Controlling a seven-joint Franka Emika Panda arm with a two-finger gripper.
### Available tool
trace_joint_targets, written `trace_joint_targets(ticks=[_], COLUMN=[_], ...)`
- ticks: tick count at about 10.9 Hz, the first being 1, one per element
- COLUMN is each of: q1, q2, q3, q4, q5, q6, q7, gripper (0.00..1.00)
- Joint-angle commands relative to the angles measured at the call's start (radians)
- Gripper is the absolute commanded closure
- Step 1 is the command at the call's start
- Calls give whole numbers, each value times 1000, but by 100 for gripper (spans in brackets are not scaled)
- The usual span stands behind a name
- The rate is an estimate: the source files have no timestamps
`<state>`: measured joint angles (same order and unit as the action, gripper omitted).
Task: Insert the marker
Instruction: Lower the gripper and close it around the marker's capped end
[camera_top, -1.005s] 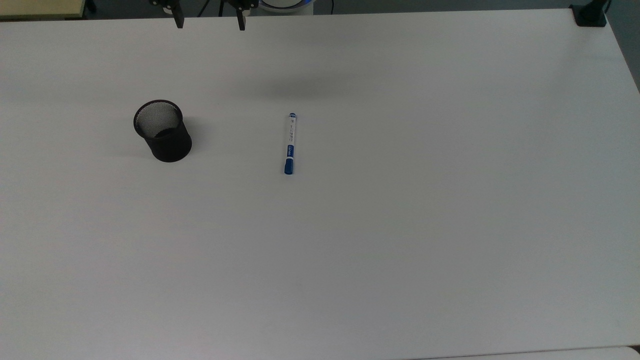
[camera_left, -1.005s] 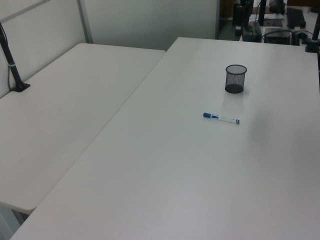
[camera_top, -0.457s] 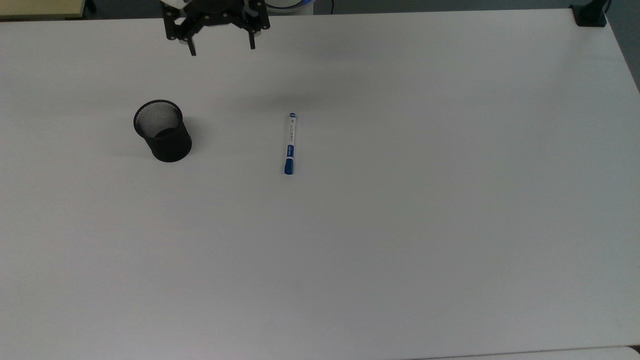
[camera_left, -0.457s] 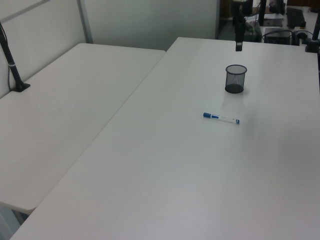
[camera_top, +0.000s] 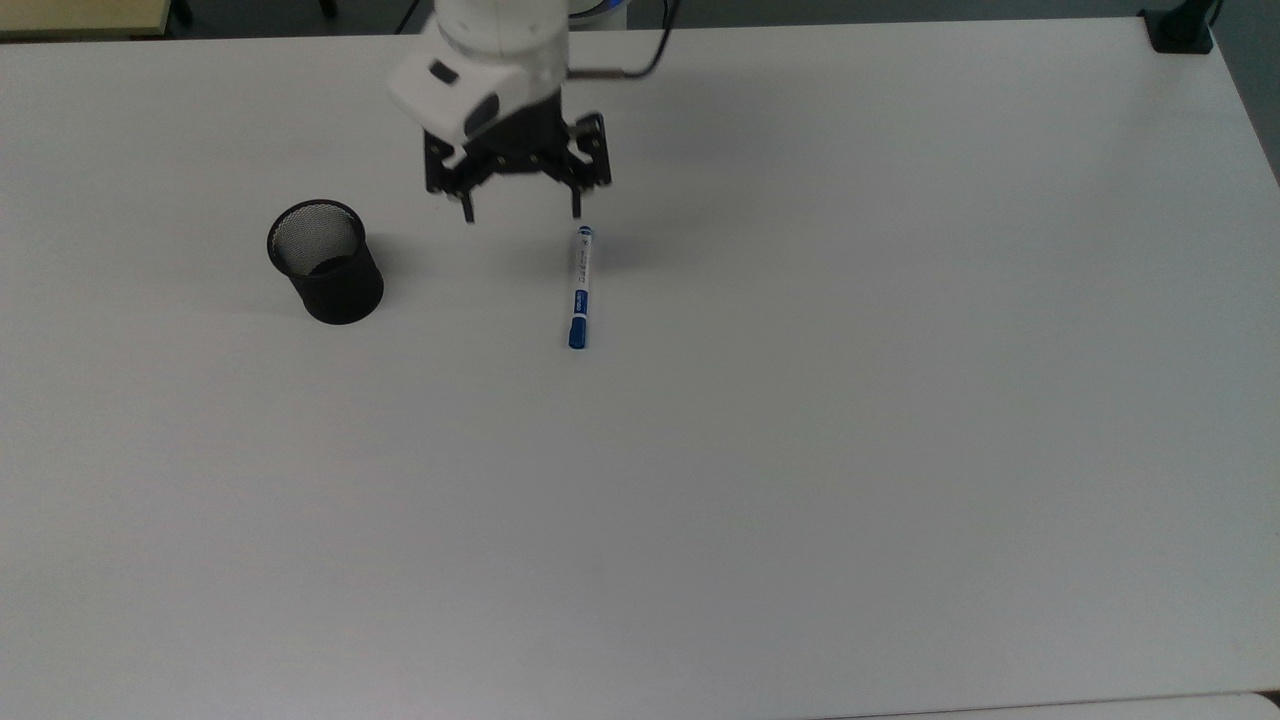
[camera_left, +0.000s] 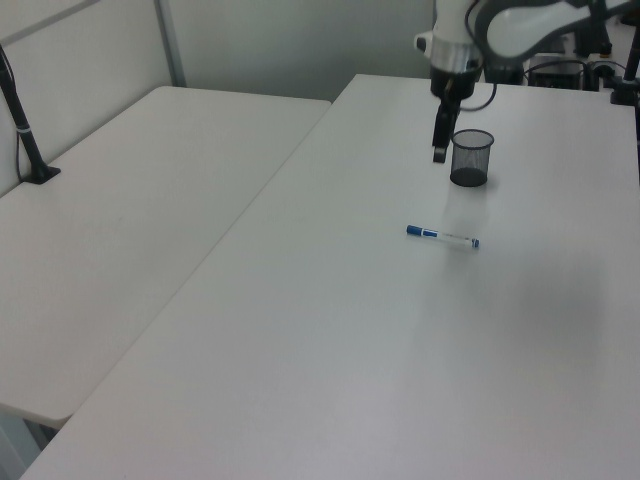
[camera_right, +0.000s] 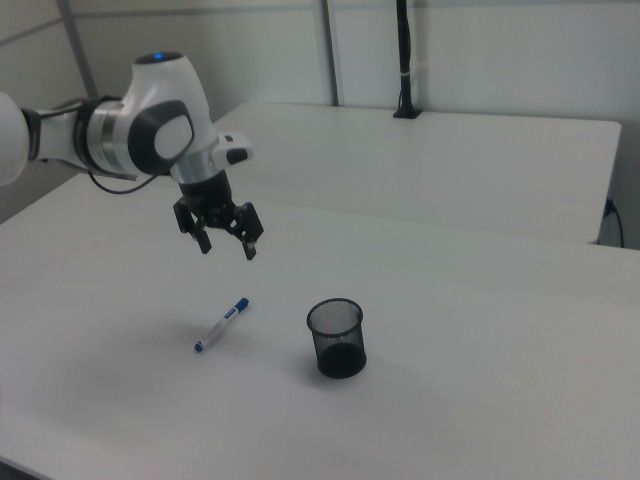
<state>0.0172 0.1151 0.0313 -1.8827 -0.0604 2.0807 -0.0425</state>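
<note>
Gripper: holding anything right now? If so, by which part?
Nothing held. The gripper is open and in the air above the table; the marker lies flat on the table, untouched, apart from the black mesh cup.

The bench (camera_top: 800, 500) lay bare around the marker (camera_top: 579, 288), giving open approach from every side. The one upright obstacle was the black mesh cup (camera_top: 326, 261), well apart toward the top view's left. The gripper (camera_top: 520, 212) hung spread above, clear of both.
</note>
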Motion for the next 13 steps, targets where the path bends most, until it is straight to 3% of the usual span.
trace_joint_targets(ticks=[1, 3, 11, 13], q1=[-3, -2, 30, 40], q2=[75, 151, 236, 254], q3=[13, 13, 21, 21], q4=[-21, -23, -23, -23], q5=[10, 13, 5, 2], q6=[113, 183, 225, 245], q7=[90, 163, 181, 181], gripper=[12, 25, 32, 46])
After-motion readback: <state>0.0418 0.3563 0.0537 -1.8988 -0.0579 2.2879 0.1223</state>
